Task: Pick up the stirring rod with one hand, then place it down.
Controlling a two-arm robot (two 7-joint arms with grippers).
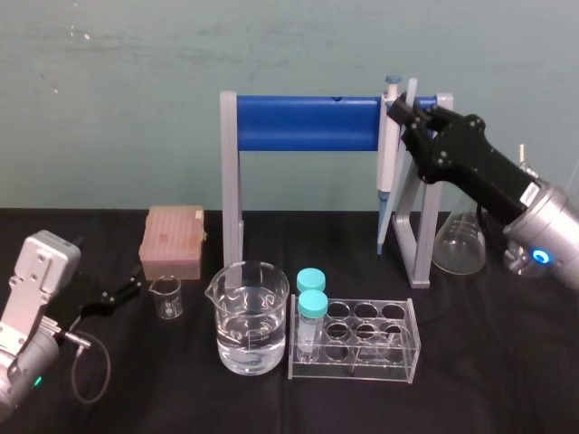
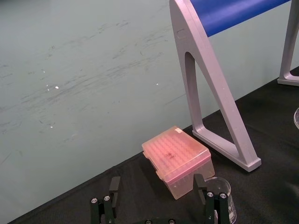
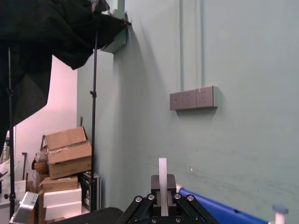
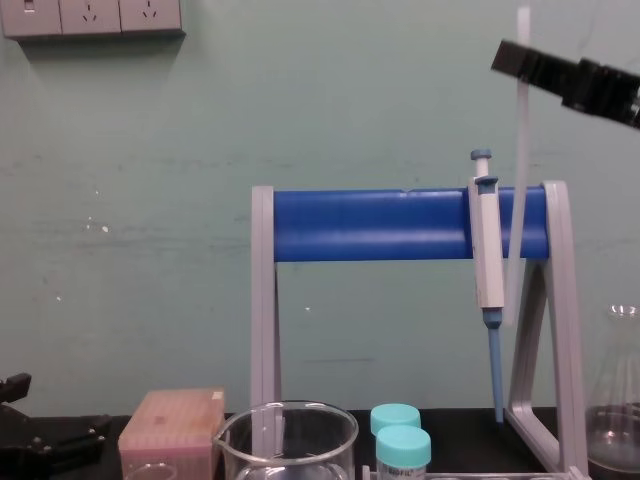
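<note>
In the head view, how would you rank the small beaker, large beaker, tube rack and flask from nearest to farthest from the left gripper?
1. Small beaker, right beside the left gripper.
2. Large beaker, mid-table.
3. Tube rack, right of that beaker.
4. Flask, far right.
The right gripper, up high, holds the stirring rod.

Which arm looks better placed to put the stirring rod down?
Right. The right gripper clamps the stirring rod, holding it upright high beside the pipette rack. The left gripper sits open and low near the small beaker, holding nothing.
</note>
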